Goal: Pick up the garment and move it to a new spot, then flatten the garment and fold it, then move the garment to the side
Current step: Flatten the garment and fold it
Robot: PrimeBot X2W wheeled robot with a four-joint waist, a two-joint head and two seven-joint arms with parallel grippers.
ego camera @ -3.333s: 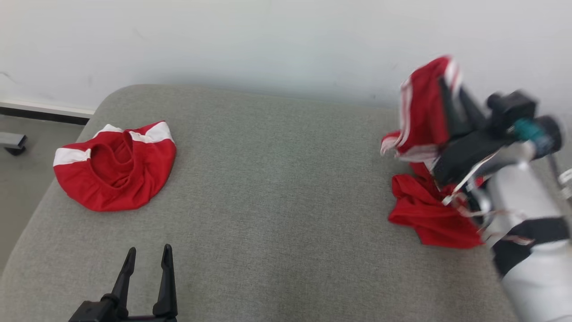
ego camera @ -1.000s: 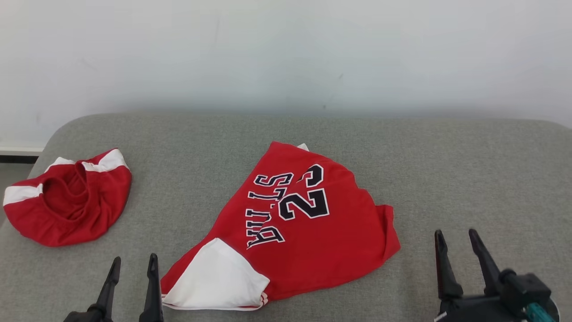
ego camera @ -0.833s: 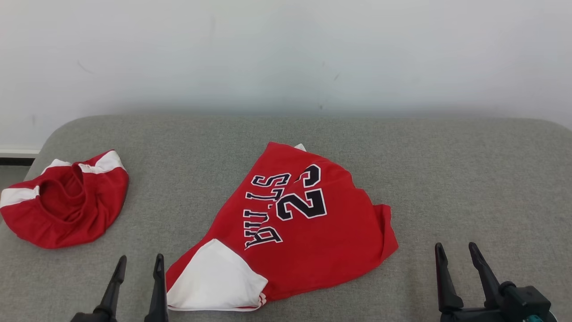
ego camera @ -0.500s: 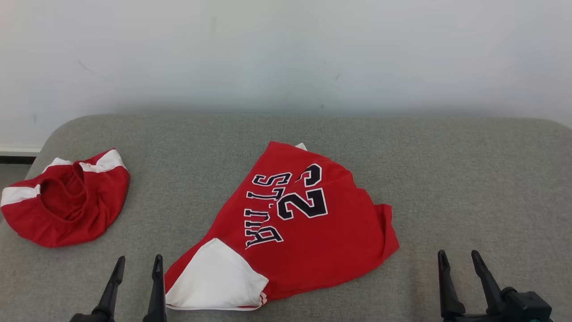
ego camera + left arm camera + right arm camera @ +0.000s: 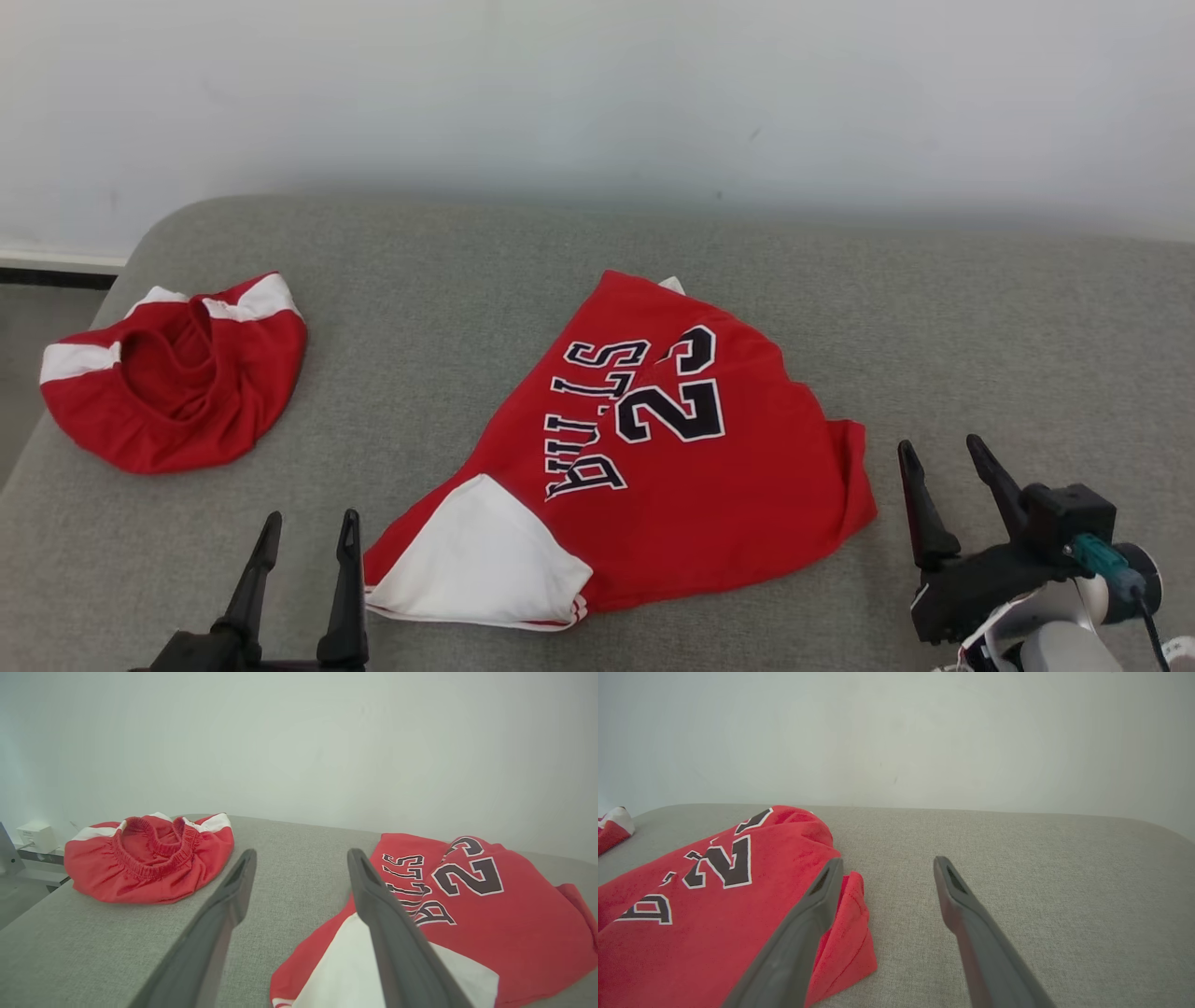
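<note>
Nearest in the head view, at 7 o'clock: left tool (image 5: 311,515), both dark fingers spread apart, nothing between them, over bare grey cushion (image 5: 980,317), just beside the white panel of the red jersey (image 5: 691,485). At 4 o'clock: right tool (image 5: 939,443), fingers likewise apart and empty, just off the jersey's bunched right edge.

Between the two tools, from 6 o'clock up to the centre: the jersey, spread mostly flat on the cushion, rumpled along its 3 o'clock edge. Black-and-white "BULLS" and "23" face up, sideways from the head camera. White panel at its 7 o'clock corner.

From the left wrist: left tool (image 5: 302,853) open over grey fabric. Jersey (image 5: 495,914) from 3 to 5 o'clock, white panel partly hidden behind the right-hand finger.

From the right wrist: right tool (image 5: 888,859) open, bare cushion between the fingers. Jersey (image 5: 705,924) at 8 o'clock, its folded edge behind the left-hand finger; touching or not, cannot tell.

Farther out, at 9 o'clock in the head view: red shorts (image 5: 177,392) in a crumpled heap, white stripes showing, elastic waistband open upward. Well apart from the jersey, near the cushion's rounded left corner. Same heap (image 5: 149,868) at 9 o'clock from the left wrist.

Farthest, at 12 o'clock: plain white wall (image 5: 597,93).
</note>
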